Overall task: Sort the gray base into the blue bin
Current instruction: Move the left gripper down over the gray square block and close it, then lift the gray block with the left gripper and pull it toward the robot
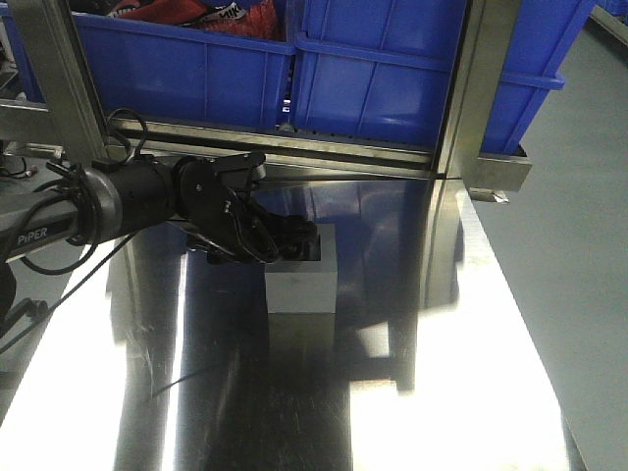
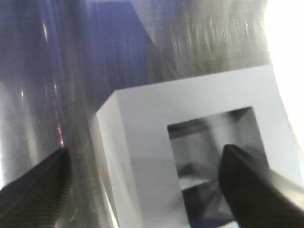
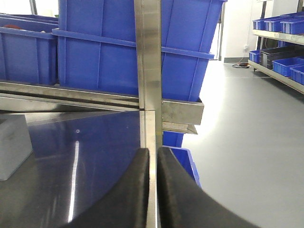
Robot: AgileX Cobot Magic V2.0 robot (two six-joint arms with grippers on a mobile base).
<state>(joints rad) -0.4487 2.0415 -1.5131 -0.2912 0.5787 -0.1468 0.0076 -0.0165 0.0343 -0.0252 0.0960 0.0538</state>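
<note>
Straddling one wall of the gray block (image 1: 302, 285), left tool (image 2: 142, 154) gapes wide, holding nothing. Block looks stiff, light, smooth; pinch that recess wall.

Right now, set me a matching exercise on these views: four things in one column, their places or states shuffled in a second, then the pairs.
1. small gray box-shaped base
2. large bright-blue plastic bin
3. left gripper
4. right gripper

A. shut, holding nothing
B. standing on the shiny steel table
C. open, one finger in the square recess
D. on the metal rack behind the table

Pairs: 1-B; 2-D; 3-C; 4-A
</note>
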